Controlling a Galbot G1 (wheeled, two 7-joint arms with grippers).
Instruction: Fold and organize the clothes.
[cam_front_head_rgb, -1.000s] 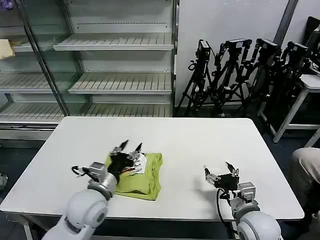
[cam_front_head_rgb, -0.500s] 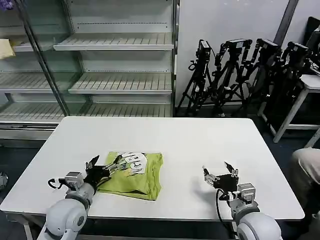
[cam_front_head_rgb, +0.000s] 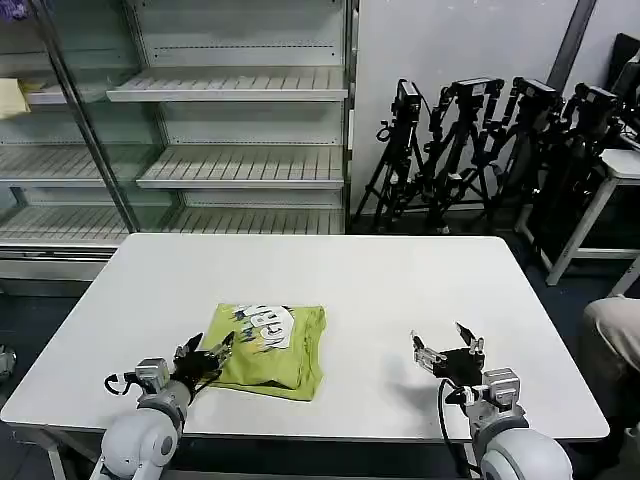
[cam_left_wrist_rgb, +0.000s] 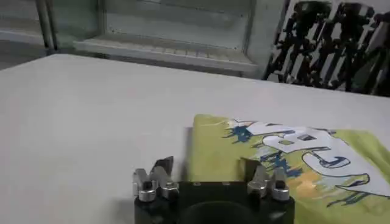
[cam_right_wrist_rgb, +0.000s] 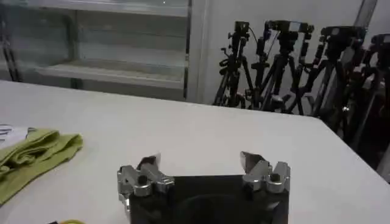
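The left gripper (cam_front_head_rgb: 209, 351) is seen low at the left front part of the white bench (cam_front_head_rgb: 400, 280), just beside the left front corner of the folded T-shirt (cam_front_head_rgb: 272, 352). Its fingers are spread apart and nothing is held between them. In the left wrist view the same gripper (cam_left_wrist_rgb: 210, 173) is placed at the shirt's near edge, with the fabric (cam_left_wrist_rgb: 292, 161) lying flat before it.

The T-shirt is lime yellow-green and is folded into a compact rectangle, left of the bench middle. A white and blue print is shown on its upper face, although it cannot be read clearly. The right side of the fold is a little thicker and rumpled.

The right gripper (cam_front_head_rgb: 447, 345) is held above the bench at the right front part, well apart from the shirt. Its fingers are also opened wide and empty. In the right wrist view this gripper (cam_right_wrist_rgb: 204, 164) is seen over bare bench surface, and a corner of the shirt (cam_right_wrist_rgb: 36, 155) is visible far to one side
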